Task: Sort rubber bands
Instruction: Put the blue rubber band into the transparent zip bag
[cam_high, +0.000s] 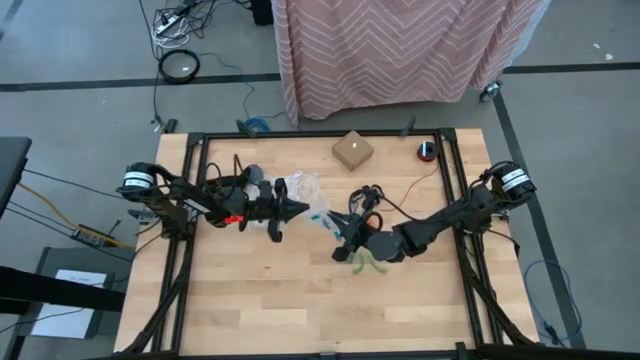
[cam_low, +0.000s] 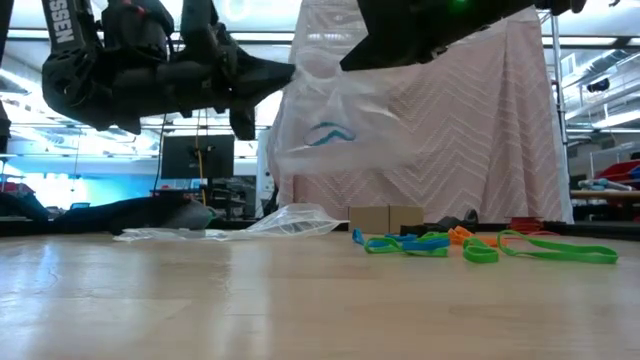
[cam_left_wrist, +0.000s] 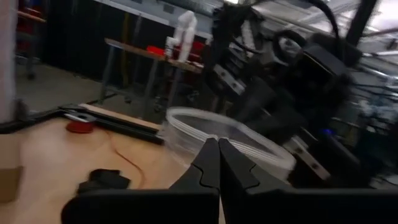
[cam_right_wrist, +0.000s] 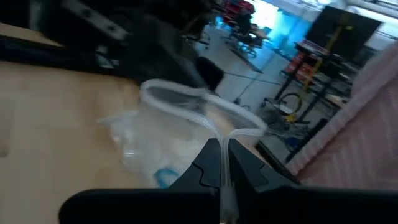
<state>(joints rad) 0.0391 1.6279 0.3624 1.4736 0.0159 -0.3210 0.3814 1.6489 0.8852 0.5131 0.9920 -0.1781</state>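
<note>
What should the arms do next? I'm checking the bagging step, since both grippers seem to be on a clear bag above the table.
Probably spread the mouth of the clear zip bag: left gripper and right gripper are each shut on its rim, it hangs in the air, and the rubber bands lie loose on the table.

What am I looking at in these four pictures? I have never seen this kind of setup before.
It is a robot with two dark arms at a wooden table. One picture looks straight down, one looks level across the tabletop, and two come from cameras on the wrists. Both grippers are pinching the rim of one clear plastic bag and holding it up between them: the left gripper on one side, the right gripper on the other, both shut. At least one blue band shows inside it. On the table lie loose rubber bands in green, blue and orange, another clear bag and a small cardboard box.
</note>
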